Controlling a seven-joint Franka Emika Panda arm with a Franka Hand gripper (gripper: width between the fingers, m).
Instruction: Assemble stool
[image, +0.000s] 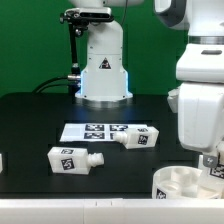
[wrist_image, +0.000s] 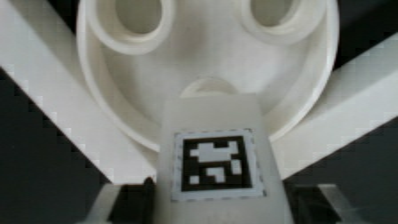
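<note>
Over the round seat (image: 163, 186), the arm (image: 200, 90) hangs straight down, and its claw (wrist_image: 217, 203) has a finger on each side of one leg (wrist_image: 217, 150). It squeezes the leg now. It should hold the leg square, keep it upright, and twist gently into the seat.

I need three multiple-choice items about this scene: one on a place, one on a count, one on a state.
1. Where is the seat? A at the exterior view's left edge; B under the end effector; C at the far back.
2. How many legs lie near the marker board? A none; B five; C two.
3. Those legs are: A lying down; B upright; C plugged into the seat.
B, the wrist view looks straight at it; C, two are visible there; A, both rest on their sides.
</note>
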